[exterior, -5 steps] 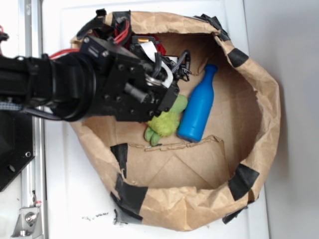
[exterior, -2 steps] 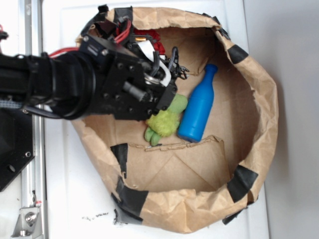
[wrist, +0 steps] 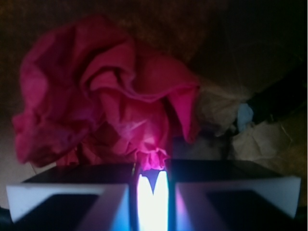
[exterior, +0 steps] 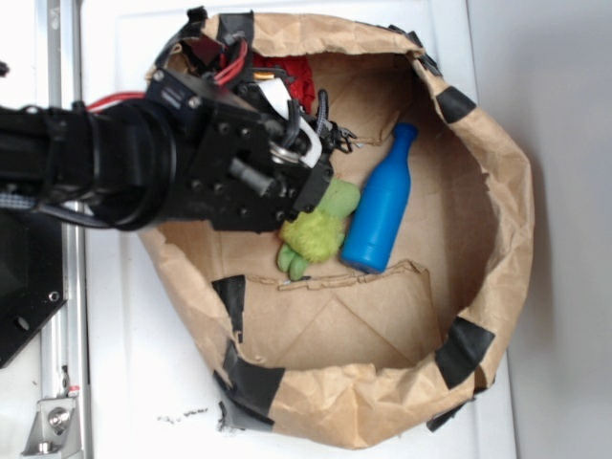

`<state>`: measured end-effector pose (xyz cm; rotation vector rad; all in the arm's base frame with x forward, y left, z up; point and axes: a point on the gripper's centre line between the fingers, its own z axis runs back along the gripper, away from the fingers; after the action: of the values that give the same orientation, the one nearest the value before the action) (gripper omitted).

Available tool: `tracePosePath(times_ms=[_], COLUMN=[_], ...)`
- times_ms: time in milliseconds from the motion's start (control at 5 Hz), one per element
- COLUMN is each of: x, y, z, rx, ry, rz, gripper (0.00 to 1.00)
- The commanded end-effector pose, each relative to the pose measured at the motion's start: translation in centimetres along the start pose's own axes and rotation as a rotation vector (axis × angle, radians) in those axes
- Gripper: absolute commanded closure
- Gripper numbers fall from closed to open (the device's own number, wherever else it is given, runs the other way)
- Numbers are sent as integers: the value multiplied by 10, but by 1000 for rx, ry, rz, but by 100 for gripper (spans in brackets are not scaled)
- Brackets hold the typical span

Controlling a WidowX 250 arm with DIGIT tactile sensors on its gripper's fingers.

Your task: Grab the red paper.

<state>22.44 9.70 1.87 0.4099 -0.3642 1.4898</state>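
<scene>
A wide, crumpled brown paper bag [exterior: 497,172], its rolled rim patched with strips of black tape, is seen lying open on a white surface [exterior: 124,382]. Inside it, three things are held. A bright red wad of wrinkled tissue-like paper [exterior: 292,76] is lodged at the bag's upper wall, mostly hidden behind the black robot arm. A fuzzy green plush toy [exterior: 320,232] is found near the middle of the bag floor, and a blue plastic bottle [exterior: 381,204] is laid just beside it, touching or nearly so.

The black gripper [exterior: 325,129] is positioned inside the bag, next to the red paper. In the wrist view, the red paper [wrist: 103,101] is shown filling the left and middle of the frame, and a small fold of it is pinched between the two pale fingers [wrist: 72,199], which are drawn almost together.
</scene>
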Motion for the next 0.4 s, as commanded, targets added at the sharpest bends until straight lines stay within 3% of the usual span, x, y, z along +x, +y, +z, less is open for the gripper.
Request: tracePosePath(times_ms=[0,200], x=[16,22], y=[1,0], z=[22,52], rx=[-100,-170], ry=[28,71], rz=[17,41], gripper=[100,100])
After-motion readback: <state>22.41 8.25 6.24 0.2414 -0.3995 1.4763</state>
